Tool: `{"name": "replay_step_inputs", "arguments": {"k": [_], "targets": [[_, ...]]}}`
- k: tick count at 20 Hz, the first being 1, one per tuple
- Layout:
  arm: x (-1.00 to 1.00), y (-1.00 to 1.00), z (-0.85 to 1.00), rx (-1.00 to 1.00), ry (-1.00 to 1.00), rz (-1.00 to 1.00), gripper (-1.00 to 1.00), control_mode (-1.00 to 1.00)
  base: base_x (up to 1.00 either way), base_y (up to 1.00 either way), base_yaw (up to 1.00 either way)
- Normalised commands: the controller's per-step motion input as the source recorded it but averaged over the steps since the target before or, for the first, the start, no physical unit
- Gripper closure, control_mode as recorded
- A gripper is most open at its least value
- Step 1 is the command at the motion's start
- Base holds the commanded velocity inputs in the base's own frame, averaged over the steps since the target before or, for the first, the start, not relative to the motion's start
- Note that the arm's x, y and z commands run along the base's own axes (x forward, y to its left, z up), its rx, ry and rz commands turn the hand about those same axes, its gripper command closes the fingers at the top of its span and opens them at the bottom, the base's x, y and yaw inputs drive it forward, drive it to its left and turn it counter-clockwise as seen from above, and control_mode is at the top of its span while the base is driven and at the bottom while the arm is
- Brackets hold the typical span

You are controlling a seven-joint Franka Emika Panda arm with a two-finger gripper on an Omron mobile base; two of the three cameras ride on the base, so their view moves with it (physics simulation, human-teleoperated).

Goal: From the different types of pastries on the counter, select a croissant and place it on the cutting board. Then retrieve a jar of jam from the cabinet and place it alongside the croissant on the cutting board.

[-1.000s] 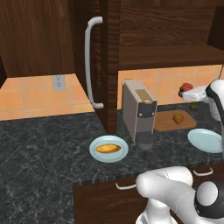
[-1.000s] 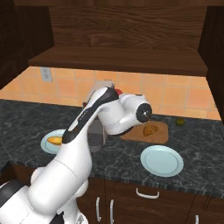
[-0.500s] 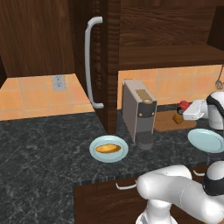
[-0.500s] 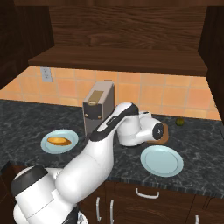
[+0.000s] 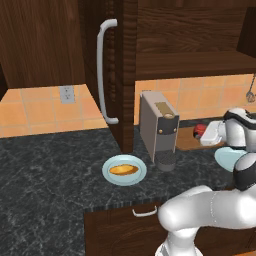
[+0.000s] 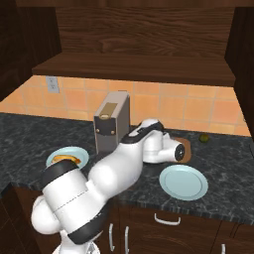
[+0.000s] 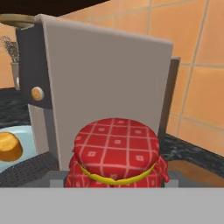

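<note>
Jar, board and end effector mostly out of sight

In the hand view the jar of jam [image 7: 116, 153] shows just its red checked top; its body and the end effector's fingertips are lost behind the bottom band. In the right base view the arm covers most of the cutting board [image 6: 184, 149]. The pale blue plate [image 5: 231, 158] is half hidden by the arm in the left base view.

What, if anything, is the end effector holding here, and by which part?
Probably the jam jar, which sits right at the end effector above the cutting board; the fingers are hidden, so the exact hold cannot be told.
</note>
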Motion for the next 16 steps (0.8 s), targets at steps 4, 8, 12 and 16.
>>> {"name": "replay_step_inputs", "arguments": {"k": [4, 8, 12, 16], "targets": [[0.53, -0.02, -0.38, 0.0, 0.0, 0.09, 1.0, -1.0, 0.0, 0.0, 0.0], [0.48, -0.09, -0.4, 0.0, 0.0, 0.09, 1.0, -1.0, 0.0, 0.0, 0.0], [0.41, -0.15, -0.39, 0.0, 0.0, 0.09, 1.0, -1.0, 0.0, 0.0, 0.0], [0.39, -0.05, -0.33, 0.0, 0.0, 0.07, 1.0, -1.0, 0.0, 0.0, 0.0]]}}
